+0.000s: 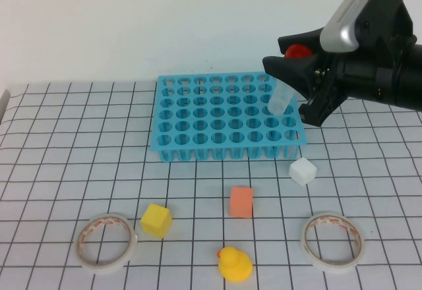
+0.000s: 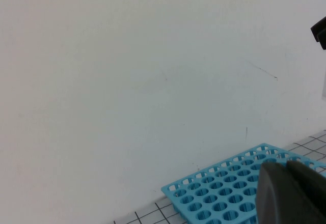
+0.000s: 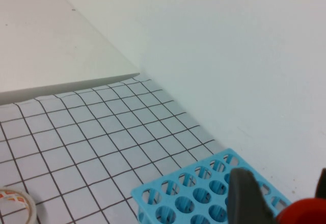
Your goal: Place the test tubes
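Observation:
A blue test tube rack (image 1: 217,115) with many round holes stands on the gridded mat at the back centre. My right gripper (image 1: 290,87) hangs over the rack's right end, shut on a clear test tube (image 1: 279,99) with a red cap (image 1: 298,51). The tube tilts, its lower end just above the holes at the rack's right. In the right wrist view the red cap (image 3: 305,213) sits between the dark fingers (image 3: 244,193) above the rack (image 3: 178,198). My left gripper (image 2: 287,166) is out of the high view; its wrist view shows it shut and empty, above the rack (image 2: 219,193).
In front of the rack lie a white cube (image 1: 302,171), an orange cube (image 1: 241,202), a yellow cube (image 1: 156,221) and a yellow duck (image 1: 235,263). Two tape rolls rest near the front edge, one left (image 1: 105,242) and one right (image 1: 333,240).

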Tool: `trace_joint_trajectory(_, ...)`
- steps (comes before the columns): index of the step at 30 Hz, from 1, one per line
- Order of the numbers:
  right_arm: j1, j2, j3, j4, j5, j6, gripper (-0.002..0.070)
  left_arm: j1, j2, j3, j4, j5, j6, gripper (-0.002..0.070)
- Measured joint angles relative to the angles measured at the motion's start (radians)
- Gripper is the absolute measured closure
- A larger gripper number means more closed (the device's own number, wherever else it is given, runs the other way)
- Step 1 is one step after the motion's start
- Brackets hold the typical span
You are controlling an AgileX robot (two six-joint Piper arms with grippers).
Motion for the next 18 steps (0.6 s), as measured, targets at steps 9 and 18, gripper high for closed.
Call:
trace_joint_trajectory(9, 0.002, 0.005, -0.017, -0.109, -0.002, 0.189, 0.0411, 0.000, 0.000, 0.000, 0.000, 0.000, 0.000, 0.0675)
trace_joint_trajectory(18, 0.050, 0.148, -0.210, -0.963, -0.399, 1.403, 0.0411, 0.000, 0.000, 0.000, 0.000, 0.000, 0.000, 0.0676)
